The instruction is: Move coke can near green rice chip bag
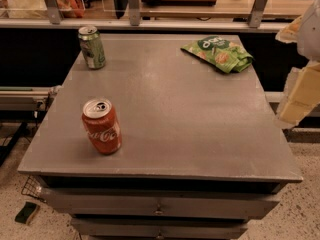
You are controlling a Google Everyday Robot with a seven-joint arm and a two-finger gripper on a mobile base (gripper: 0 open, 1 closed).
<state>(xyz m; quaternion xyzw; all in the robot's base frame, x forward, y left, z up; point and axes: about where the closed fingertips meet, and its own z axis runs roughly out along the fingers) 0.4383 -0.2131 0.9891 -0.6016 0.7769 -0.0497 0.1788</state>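
The coke can [101,127], red with white script and a silver top, stands upright near the front left corner of the grey table [175,109]. The green rice chip bag [218,53] lies flat and crinkled at the far right of the table top. My gripper [296,100] shows as pale cream parts at the right edge of the view, beside the table's right side. It is far from the can, to the right of and nearer than the bag, and holds nothing I can see.
A green-and-white can [92,47] stands upright at the table's far left corner. A shelf with metal posts [133,4] runs behind the table. Drawers [159,209] sit under the front edge. A small dark object [27,212] lies on the floor at the lower left.
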